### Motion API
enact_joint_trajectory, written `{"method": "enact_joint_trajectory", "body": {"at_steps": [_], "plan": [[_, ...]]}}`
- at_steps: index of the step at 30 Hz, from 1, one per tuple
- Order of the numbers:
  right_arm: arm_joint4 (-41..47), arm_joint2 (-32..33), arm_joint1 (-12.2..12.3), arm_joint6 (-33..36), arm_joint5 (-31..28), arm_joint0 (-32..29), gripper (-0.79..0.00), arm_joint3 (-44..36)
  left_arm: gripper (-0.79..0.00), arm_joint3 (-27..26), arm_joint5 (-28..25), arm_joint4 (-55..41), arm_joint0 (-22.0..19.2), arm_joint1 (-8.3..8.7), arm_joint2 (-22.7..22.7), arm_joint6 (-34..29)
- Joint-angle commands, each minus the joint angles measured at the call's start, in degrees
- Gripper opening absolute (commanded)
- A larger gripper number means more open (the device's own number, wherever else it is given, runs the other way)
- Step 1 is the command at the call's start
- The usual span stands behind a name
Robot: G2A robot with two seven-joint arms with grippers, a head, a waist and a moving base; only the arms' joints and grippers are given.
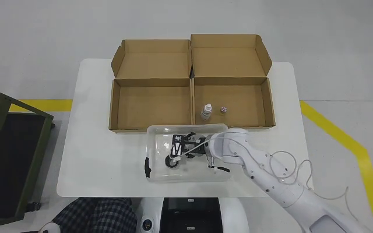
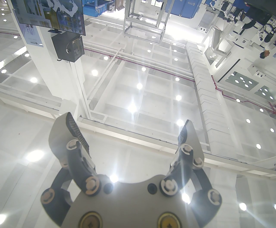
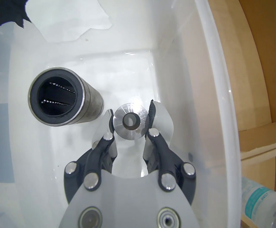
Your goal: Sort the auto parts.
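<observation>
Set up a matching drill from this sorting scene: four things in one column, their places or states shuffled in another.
1. left pincer
2. right pincer
3. linear bearing
4. small bottle

A. in the right-hand cardboard box
B. in the white bin
C. open and empty
D. shut on a metal bushing

Pairs: 1-C; 2-D; 3-B; 4-A.

White table (image 1: 93, 145) on grey floor (image 1: 52, 35). Yellow tape line (image 1: 335, 125) on the floor either side of the table. Dark green crate (image 1: 20, 157) near table's left edge. Overhead: white grid ceiling (image 2: 159, 71), round lights (image 2: 139, 86), hanging screen (image 2: 49, 13), black box (image 2: 68, 48) beside it.
</observation>
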Motion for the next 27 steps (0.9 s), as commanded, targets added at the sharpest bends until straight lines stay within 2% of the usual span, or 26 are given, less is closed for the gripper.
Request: {"method": "enact_joint_trajectory", "body": {"at_steps": [1,12,27], "plan": [[0.3,0.7,0.2,0.2,-0.7,-0.4,-0.785,-1.4,0.0,0.0,0.0,0.0,0.0,0.0,0.0,0.0],[2.8,8.5,2.7,0.2,-4.8,-5.8,-0.785,-13.3,0.0,0.0,0.0,0.0,0.0,0.0,0.0,0.0],[15.8,22.9,5.3,-12.0,-11.8,-10.4,-0.785,-20.9,0.0,0.0,0.0,0.0,0.0,0.0,0.0,0.0]]}}
